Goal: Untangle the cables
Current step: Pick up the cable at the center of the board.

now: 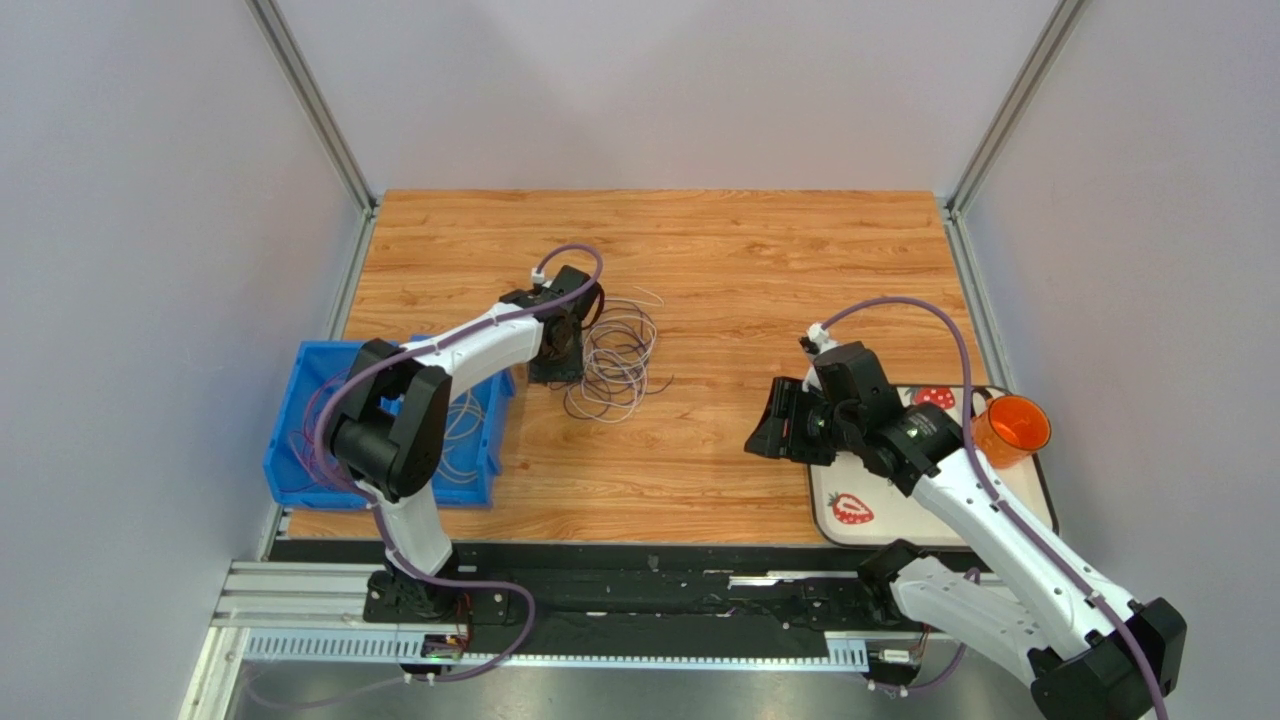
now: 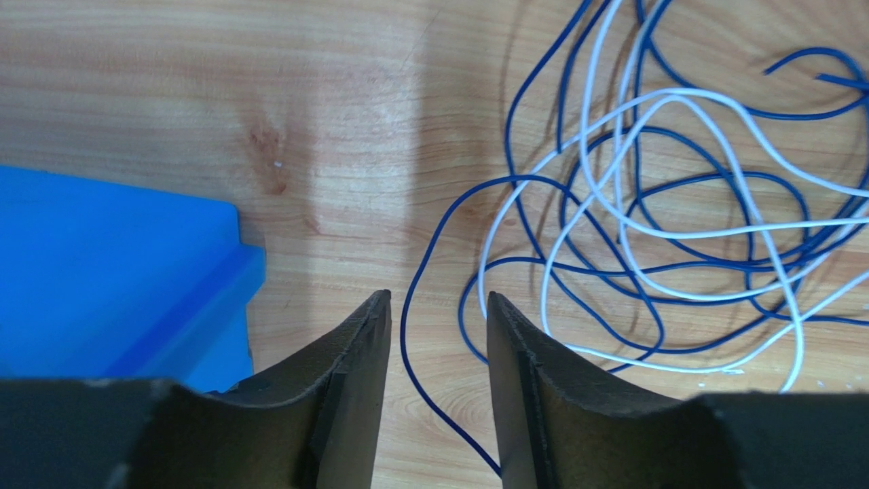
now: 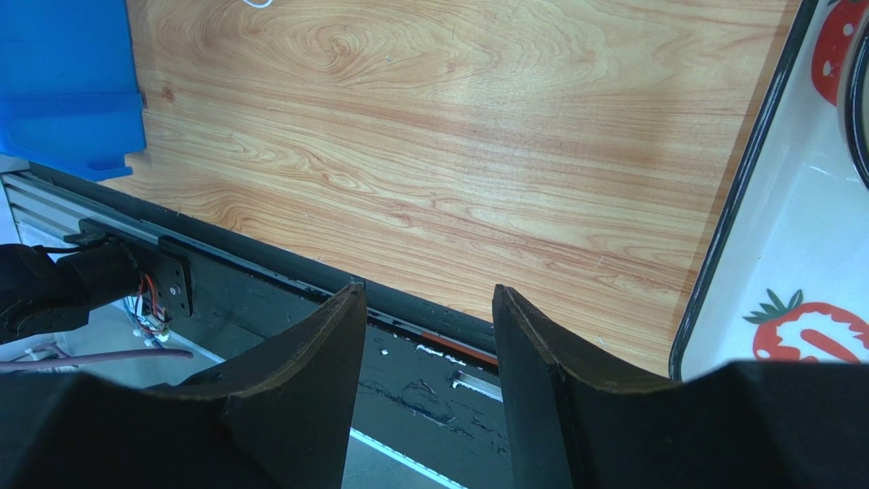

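Left jaws parted astride 1 dark blue strand point(image 2: 408, 336), ungripped; cable tangle point(image 2: 653, 204) ahead-right. Right jaws parted, empty, well apart.

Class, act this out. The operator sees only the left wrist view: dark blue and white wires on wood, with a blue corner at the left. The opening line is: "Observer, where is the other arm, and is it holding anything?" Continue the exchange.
Observer: The right pincer hovers over the right half of the table, fingers apart, nothing between them.
Operator: What lies beside it?
Observer: A white strawberry-print tray, with an orange cup standing on it.
Operator: And that blue corner in my view?
Observer: It belongs to a blue bin, and more wires lie inside it.
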